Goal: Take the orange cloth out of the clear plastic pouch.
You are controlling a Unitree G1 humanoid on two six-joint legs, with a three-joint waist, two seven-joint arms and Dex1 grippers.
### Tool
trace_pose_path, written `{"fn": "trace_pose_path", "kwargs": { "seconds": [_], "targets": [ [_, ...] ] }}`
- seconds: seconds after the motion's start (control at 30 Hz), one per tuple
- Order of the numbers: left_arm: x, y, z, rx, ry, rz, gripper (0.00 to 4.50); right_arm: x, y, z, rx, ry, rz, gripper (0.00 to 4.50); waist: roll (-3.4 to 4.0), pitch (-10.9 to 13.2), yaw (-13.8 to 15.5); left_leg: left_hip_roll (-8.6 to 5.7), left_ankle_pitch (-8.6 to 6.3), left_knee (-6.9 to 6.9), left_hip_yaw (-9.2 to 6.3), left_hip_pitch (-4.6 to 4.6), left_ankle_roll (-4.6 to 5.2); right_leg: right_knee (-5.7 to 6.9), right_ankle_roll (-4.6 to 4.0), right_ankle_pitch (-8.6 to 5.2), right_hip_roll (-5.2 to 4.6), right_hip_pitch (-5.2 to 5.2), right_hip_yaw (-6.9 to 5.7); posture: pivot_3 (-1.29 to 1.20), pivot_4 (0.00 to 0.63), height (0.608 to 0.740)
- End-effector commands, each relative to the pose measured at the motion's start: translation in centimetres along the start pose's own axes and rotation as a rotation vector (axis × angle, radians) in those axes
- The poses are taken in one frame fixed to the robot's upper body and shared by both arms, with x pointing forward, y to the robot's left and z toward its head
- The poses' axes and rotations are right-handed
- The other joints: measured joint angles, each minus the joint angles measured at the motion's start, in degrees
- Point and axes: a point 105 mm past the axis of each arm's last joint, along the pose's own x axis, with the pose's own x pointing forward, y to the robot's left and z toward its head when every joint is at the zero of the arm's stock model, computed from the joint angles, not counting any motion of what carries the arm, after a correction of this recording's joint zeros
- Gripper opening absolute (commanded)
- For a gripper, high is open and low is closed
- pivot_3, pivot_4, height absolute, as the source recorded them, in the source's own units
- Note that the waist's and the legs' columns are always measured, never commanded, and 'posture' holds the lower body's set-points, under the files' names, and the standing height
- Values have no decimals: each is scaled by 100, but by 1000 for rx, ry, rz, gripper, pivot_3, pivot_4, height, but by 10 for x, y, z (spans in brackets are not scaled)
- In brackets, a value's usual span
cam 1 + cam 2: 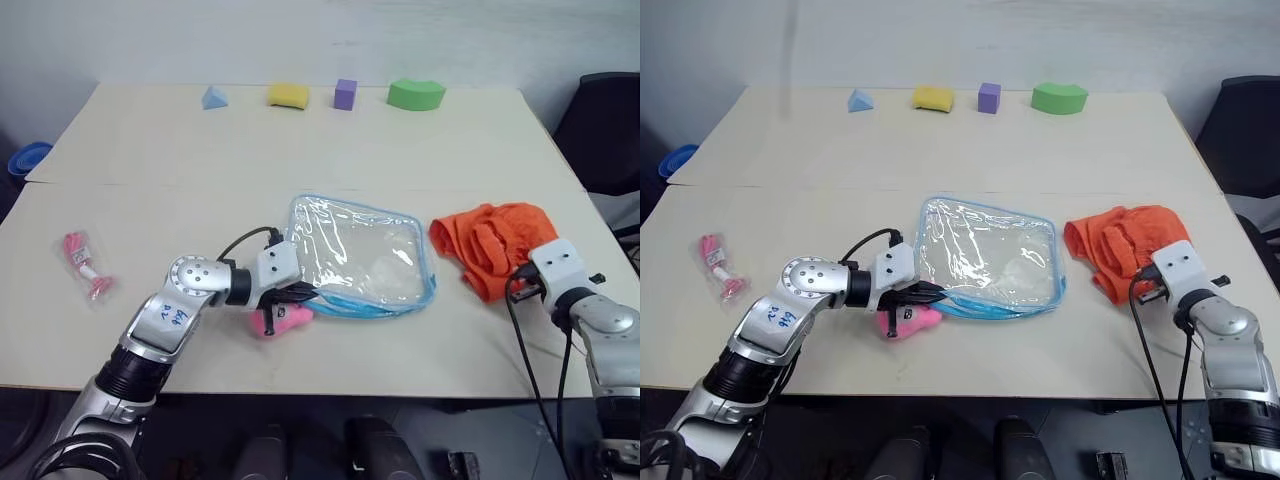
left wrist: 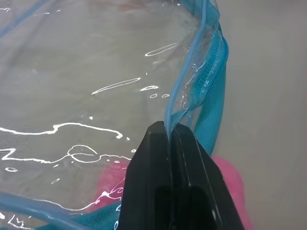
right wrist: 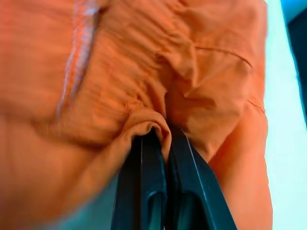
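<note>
1. The left arm reaches in low over the bench's [image 1: 120, 140] near edge, forearm slanting toward the middle, wrist bent so the left gripper [image 1: 300, 293] points across toward the right and slightly down.
2. The left gripper's two black fingers [image 2: 153, 172] are pressed together, pinching the light blue edging of the clear plastic pouch [image 1: 360, 255] at its near left corner; the wrist view shows the blue trim running straight into the seam between the fingers, with the zipper tape just beside them.
3. The clear plastic pouch lies flat near the middle of the bench, a little toward the near edge, with nothing orange inside it.
4. A pink plush toy [image 1: 280, 320] sits just under and beside the left gripper, touching the pouch's near left corner.
5. The right arm comes up from the bench's near right corner, its forearm rising to a white wrist block, the right gripper [image 3: 165, 143] pointing forward and a little downward into the cloth.
6. The right gripper's fingers are nearly together with a fold of the orange cloth [image 1: 492, 245] caught between them.
7. The orange cloth lies crumpled on the bench toward the right edge, outside the pouch and just beside its right side, apart from it.
8. A small pink packet [image 1: 85, 265] lies near the left edge; four foam blocks [image 1: 345, 94] line the far edge.
</note>
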Motion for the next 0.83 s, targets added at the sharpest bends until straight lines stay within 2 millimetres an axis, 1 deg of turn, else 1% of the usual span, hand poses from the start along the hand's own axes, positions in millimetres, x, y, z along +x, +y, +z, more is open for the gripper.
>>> {"fn": "trace_pose_path", "kwargs": {
  "seconds": [0.03, 0.1, 0.13, 0.2, 0.27, 0.3, 0.33, 0.37, 0.4, 0.47, 0.53, 0.6, 0.63, 0.7, 0.77, 0.83],
  "targets": [
    [-9, 5, 10, -60, -57, 35, 706, -24, 6, 29, -12, -107, 121, 1013, 0, 0, 16, 0, 0, 1, 0, -1, 1, 0, 0, 0, 0, 0, 0, 0, 150, 740],
    [-15, 3, 17, -113, -103, 25, 1299, -35, 5, 38, 22, -134, 161, 1664, 0, 0, -1, 0, -4, 3, 3, 1, 7, -1, 0, 0, 0, 0, 2, 0, 150, 740],
    [-20, 2, 23, -143, -137, 21, 1641, -41, 3, 42, 35, -141, 180, 2062, 0, 0, -6, 0, -13, 4, 2, 2, 23, 0, 0, 0, 0, 2, 3, 0, 150, 740],
    [-32, 2, 34, -192, -205, 18, 2234, -53, -3, 50, 60, -154, 218, 2690, 6, 3, -1, 0, -14, 5, 0, 2, 25, 2, 0, 0, -1, 1, 1, 0, 150, 740],
    [-49, 4, 43, -233, -262, 29, 2864, -66, -6, 55, 89, -156, 291, 3384, 6, 3, 18, 0, -13, 4, -10, 0, 23, -1, 0, 0, -1, 1, -6, 0, 150, 740],
    [-61, 5, 46, -264, -283, 26, 3126, -74, -7, 55, 98, -145, 339, 3660, 6, 3, 27, 0, -13, 4, -11, -1, 23, -2, 0, 0, -1, 1, -8, 0, 150, 740],
    [-73, 4, 49, -278, -295, 22, 3450, -83, -8, 55, 106, -132, 385, 4047, 6, 4, 37, 0, -13, 3, -15, -1, 23, -4, 0, 0, -1, 3, -11, 0, 150, 740],
    [-86, 4, 49, -282, -298, 21, 3461, -93, -10, 52, 109, -110, 434, 4336, 5, 4, 44, 1, -13, 2, -16, -1, 23, -5, 0, 0, 0, 3, -13, 0, 150, 740],
    [-96, 3, 49, -278, -292, 22, 3461, -101, -11, 50, 110, -94, 474, 4427, 5, 4, 45, 1, -13, 0, -19, -1, 23, -8, 0, 0, 0, 4, -14, 0, 150, 740],
    [-123, 4, 39, -251, -219, 43, 3461, -117, -22, 44, 128, -52, 517, 4427, 5, 4, 36, 1, -13, -4, -19, 3, 23, -14, -1, -1, 0, 9, -15, 0, 150, 740],
    [-153, 8, 24, -246, -118, 77, 3461, -129, -38, 34, 156, -12, 510, 4427, 4, 4, 32, 0, -14, -7, -15, 7, 25, -21, -2, -1, 0, 13, -12, 0, 150, 740],
    [-184, 12, 3, -268, -17, 121, 3461, -139, -58, 25, 183, 14, 473, 4427, 6, 5, 31, 0, -18, -9, -13, 17, 31, -31, -5, -3, -3, 23, -12, 0, 150, 740],
    [-194, 13, -4, -271, 20, 131, 3461, -142, -64, 22, 196, 22, 463, 4427, 6, 5, 30, -1, -18, -14, -13, 22, 33, -35, -7, -4, -6, 28, -12, 0, 150, 740],
    [-207, 16, -12, -262, 61, 152, 3461, -147, -69, 19, 203, 25, 468, 4427, 6, 6, 33, -1, -19, -23, -13, 25, 35, -37, -16, -8, -11, 28, -15, 0, 150, 740],
    [-209, 18, -14, -237, 62, 163, 3461, -142, -75, 14, 163, 14, 401, 4427, 8, 7, 52, -1, -20, -28, -19, 24, 36, -39, -18, -10, -16, 28, -19, 0, 150, 740],
    [-208, 21, -16, -218, 70, 173, 3461, -139, -79, 10, 198, 16, 367, 4427, 9, 7, 51, -1, -21, -29, -20, 15, 37, -40, -18, -10, -23, 20, -22, 0, 150, 740]
  ]
}}
